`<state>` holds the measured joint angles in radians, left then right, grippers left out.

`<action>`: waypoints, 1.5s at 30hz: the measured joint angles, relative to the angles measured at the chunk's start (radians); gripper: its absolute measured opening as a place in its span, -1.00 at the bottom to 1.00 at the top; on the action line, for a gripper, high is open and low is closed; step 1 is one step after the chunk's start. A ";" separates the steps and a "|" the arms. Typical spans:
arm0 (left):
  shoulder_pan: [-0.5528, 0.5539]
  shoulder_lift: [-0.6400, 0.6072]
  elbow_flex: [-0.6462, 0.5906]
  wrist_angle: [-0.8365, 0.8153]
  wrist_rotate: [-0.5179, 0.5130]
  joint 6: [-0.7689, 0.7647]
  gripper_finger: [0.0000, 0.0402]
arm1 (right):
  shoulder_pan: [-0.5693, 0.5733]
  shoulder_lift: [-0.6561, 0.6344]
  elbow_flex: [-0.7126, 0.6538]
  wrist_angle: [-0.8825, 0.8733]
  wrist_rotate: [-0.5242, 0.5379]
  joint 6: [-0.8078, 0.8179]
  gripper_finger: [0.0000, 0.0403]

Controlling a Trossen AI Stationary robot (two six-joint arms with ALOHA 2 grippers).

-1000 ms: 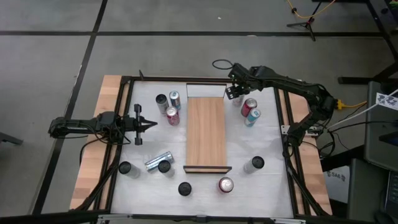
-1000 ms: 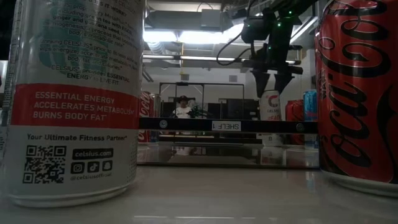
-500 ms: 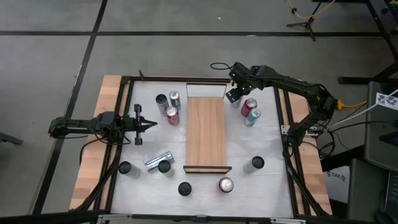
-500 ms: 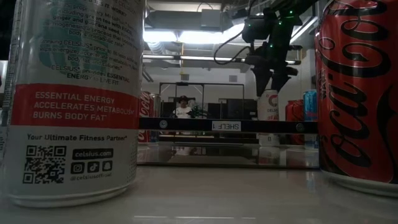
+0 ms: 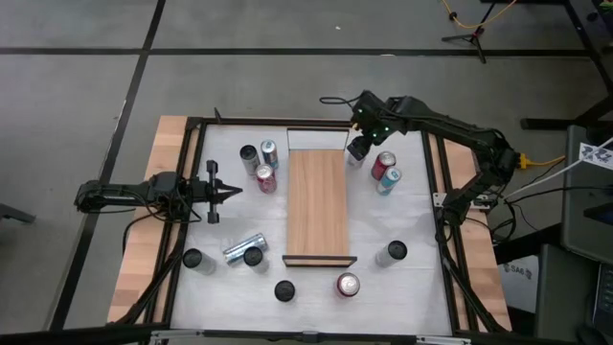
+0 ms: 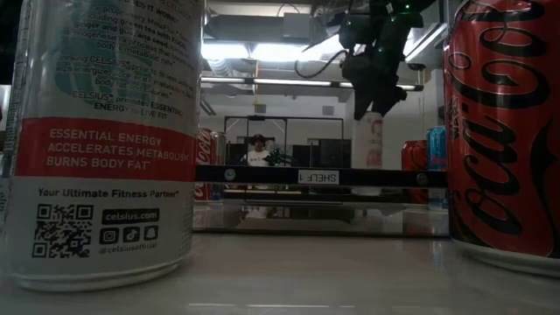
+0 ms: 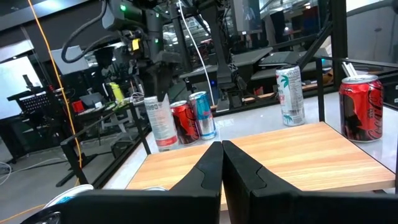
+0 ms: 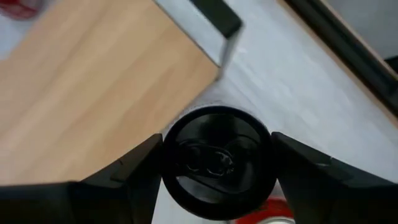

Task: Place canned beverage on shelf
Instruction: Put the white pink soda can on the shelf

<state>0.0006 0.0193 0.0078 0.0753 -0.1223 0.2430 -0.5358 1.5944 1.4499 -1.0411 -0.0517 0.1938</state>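
**canfan22:** Up by the far end of the shelf [image 5: 318, 205], just off its right corner, the right gripper [image 5: 357, 146] has a white can [image 6: 368, 140] pinched between its two fingers [image 8: 127, 171], one on each side. The right wrist view looks straight down on the dark lid. In the low view the can looks to be hanging clear of the table [image 5: 417, 211], though I can't see its base well enough to swear to it.

**bolt_head:** What about the other arm?

**canfan22:** The left gripper [image 5: 233, 193] is parked over the left side of the table with its fingers pressed together, holding nothing.

**bolt_head:** How do you reckon that can handles?

**canfan22:** My guess is stiff if it's full, but thin-walled and slick, so it could slip or dent with a hard squeeze. Gripping across the round body near the top, like it is now, seems sensible to me. It's tall, so I'd say set it down flat on the plank or it may tip. The red can [image 5: 384, 164] and the blue can [image 5: 389, 180] stand nearby.
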 joint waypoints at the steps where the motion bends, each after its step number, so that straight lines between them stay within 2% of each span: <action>1: 0.000 0.000 0.000 0.000 0.000 0.000 -1.00 | 0.000 0.000 0.006 -0.003 -0.017 -0.010 0.31; 7: 0.000 0.000 0.000 0.000 0.000 0.002 -1.00 | 0.000 -0.001 0.043 -0.037 -0.066 -0.046 0.31; 24: 0.000 0.000 0.000 0.000 0.000 0.003 -1.00 | 0.003 -0.002 0.137 -0.059 -0.100 -0.095 0.31; 36: 0.000 0.000 0.000 0.000 -0.016 0.003 -1.00 | 0.083 -0.003 0.137 0.022 -0.102 -0.160 0.31; 45: 0.000 0.000 0.000 0.000 -0.019 0.003 -1.00 | 0.123 -0.003 0.137 0.020 -0.105 -0.242 0.31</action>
<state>0.0006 0.0193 0.0078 0.0753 -0.1411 0.2455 -0.4123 1.5917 1.5871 -1.0214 -0.1568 -0.0484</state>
